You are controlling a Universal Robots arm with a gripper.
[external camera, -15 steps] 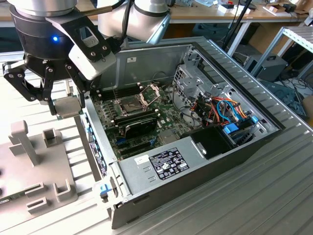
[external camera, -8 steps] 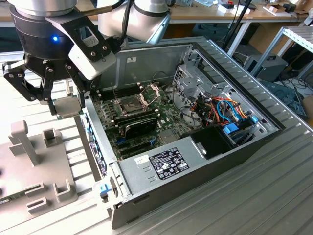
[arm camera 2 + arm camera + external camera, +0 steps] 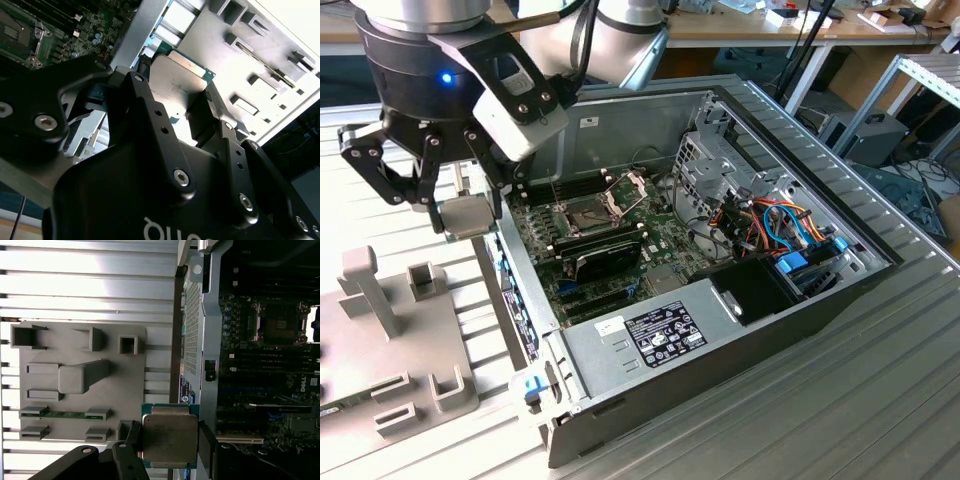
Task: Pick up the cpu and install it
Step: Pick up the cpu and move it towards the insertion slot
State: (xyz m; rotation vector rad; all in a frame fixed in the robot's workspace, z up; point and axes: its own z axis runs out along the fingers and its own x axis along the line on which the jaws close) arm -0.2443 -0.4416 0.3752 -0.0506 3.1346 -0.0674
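Silver cpu (image 3: 170, 437) in jaws, motherboard (image 3: 665, 240) in case (image 3: 760, 340)

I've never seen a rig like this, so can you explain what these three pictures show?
This is a robot arm. Its gripper pinches the cpu, a small square chip with a metal top, in the air. One picture is from a camera off the arm; two ride near its wrist and see the chip close up. Beside it lies an open computer case with a green motherboard and open socket. A grey holder tray sits on the exterior view's left.
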